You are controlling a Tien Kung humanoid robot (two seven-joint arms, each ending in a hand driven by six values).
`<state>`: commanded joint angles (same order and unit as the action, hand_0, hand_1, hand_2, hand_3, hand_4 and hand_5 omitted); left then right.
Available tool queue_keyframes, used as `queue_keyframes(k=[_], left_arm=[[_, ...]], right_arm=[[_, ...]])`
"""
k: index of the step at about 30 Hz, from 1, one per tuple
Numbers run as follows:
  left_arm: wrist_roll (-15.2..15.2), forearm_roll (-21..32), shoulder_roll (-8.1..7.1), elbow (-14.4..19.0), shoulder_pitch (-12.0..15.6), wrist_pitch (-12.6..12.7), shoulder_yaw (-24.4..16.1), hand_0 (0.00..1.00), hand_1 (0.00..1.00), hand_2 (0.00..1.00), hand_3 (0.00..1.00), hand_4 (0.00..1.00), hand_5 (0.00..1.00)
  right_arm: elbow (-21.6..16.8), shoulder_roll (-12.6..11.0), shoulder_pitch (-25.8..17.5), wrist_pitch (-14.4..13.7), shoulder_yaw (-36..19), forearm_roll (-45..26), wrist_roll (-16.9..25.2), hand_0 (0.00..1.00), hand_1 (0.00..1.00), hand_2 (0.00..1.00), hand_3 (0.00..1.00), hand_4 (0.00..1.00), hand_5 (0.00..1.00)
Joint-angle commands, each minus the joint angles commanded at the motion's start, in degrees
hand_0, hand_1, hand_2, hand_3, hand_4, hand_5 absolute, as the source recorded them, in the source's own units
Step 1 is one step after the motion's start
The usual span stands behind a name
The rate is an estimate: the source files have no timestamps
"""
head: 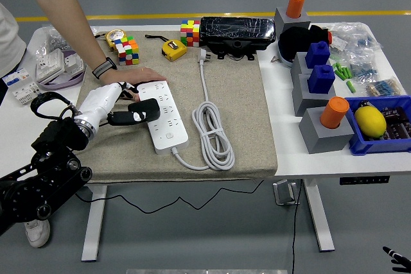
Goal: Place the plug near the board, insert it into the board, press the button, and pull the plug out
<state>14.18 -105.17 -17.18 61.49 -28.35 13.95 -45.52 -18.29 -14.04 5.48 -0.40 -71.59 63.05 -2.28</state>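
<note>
The white power strip (164,117) lies on the beige mat (237,94), running from far left to near right. My left hand (131,115), white with dark fingers, reaches in from the left and is shut on the black plug (145,111). The plug sits level at the strip's left edge, over its middle sockets; I cannot tell whether its pins are in. A person's hand (131,76) rests on the strip's far end. Only a dark tip of my right hand (398,258) shows at the lower right corner, below the table.
The strip's white cord (213,134) coils on the mat to its right, ending in a white plug (201,56). Rubik's cubes (127,50), a yellow tape measure (172,49) and a black case (236,33) stand behind. Grey blocks (321,126) and a blue bin (385,123) fill the right.
</note>
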Motion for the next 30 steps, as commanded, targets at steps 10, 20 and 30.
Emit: queue_keyframes(k=[10,20,30], left_arm=[[-1.68,0.46,0.23,-0.08,0.42,2.33,-1.4,0.53,0.502,0.495,0.54,0.747,0.122],[-3.17,-0.1,-0.26,2.74,1.67,3.8,-4.7,0.549,0.548,0.511,0.55,0.729,0.166],[-2.82,0.44,0.05,3.9,1.73,-0.3,-3.33,0.697,0.71,0.66,0.677,0.994,0.297]], right_arm=[[0.03,-0.02,-0.13,-0.05,0.02,0.04,0.03,0.648,0.645,0.623,0.55,0.985,0.542],[-0.03,0.08,-0.1,-0.05,-0.13,0.09,0.08,0.648,0.645,0.623,0.55,0.984,0.541],[-0.06,0.08,-0.1,0.01,-0.05,0.12,0.11,0.648,0.645,0.623,0.55,0.984,0.538]])
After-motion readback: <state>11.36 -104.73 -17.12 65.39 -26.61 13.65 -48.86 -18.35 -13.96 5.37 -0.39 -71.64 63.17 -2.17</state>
